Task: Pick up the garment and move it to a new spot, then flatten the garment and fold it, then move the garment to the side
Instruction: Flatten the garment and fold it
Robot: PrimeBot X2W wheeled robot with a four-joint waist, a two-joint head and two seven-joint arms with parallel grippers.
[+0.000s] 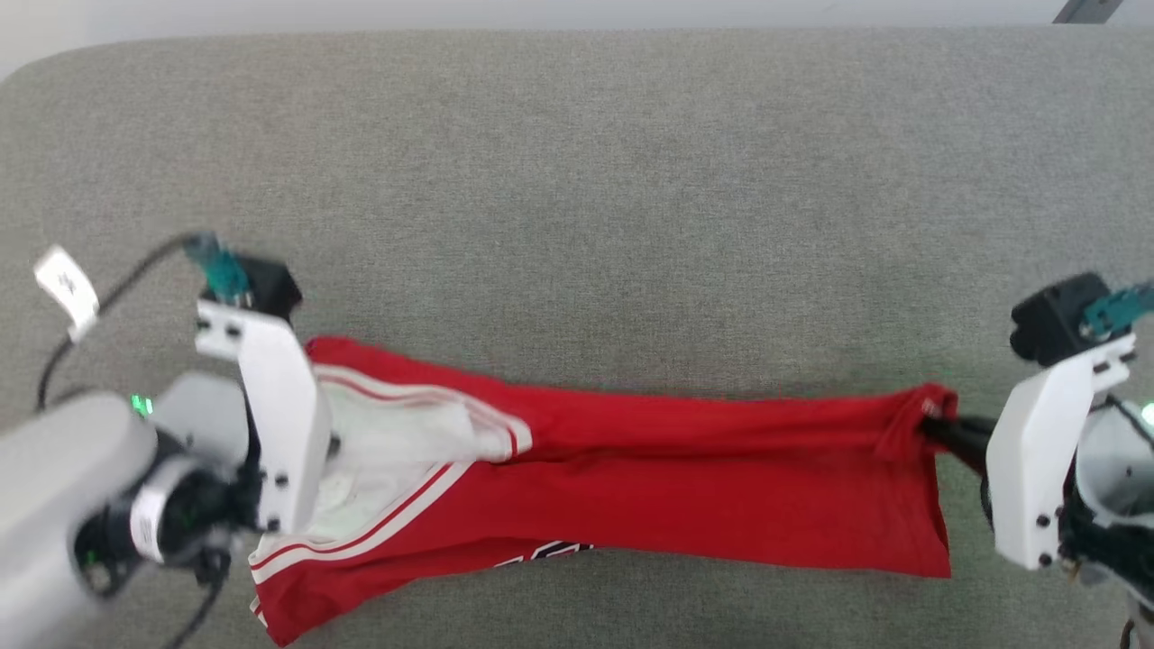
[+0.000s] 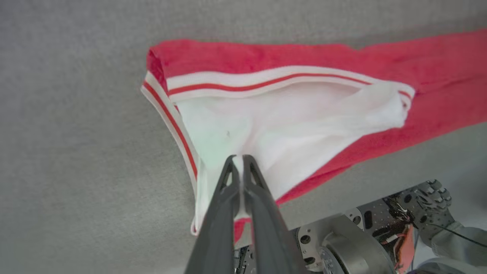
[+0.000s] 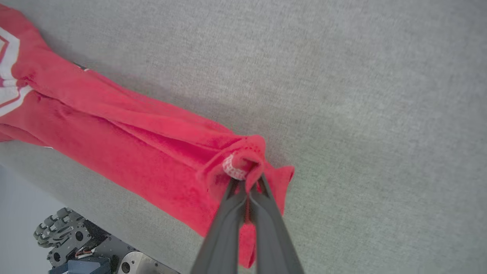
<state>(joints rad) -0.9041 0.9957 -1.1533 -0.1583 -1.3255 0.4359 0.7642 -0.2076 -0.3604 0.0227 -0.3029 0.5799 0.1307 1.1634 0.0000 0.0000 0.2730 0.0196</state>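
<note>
- Your left tool [image 2: 239,159] sat nearest the lens. Its two dark fingers were drawn to a narrow slit, pinching the white sleeve [image 2: 289,118] of the garment [image 1: 676,469] just inside the red-and-white striped trim [image 2: 266,82].
- Your right tool [image 3: 246,182] was pinched just as tight, gripping a bunched fold of red hem at the opposite end.
- You had the garment strung between the two tools as a long, narrow band. It was gathered lengthways rather than spread, and it lay along the near edge of the grey fabric-covered surface [image 1: 577,180].
- A shadow under the cloth in the right wrist view suggested that end was raised a little. Whether the middle touched down could not be told.
- By my reading, you had the pick-up done and were in the carry or the laying-out.
- Flattening was not yet done: creases ran along the body and the sleeve was crumpled.
- Folding, and the move to the side, were left for you as well.
- Black-and-white lettering [image 1: 545,554] peeked out at the garment's lower edge, but most of it was tucked under and no word could be read.
- A small white tag [image 3: 232,169] showed at the hem beside the right tool's fingers, and a paper label [image 1: 65,287] hung on the cable by your left arm. Both were too blurred to read.
</note>
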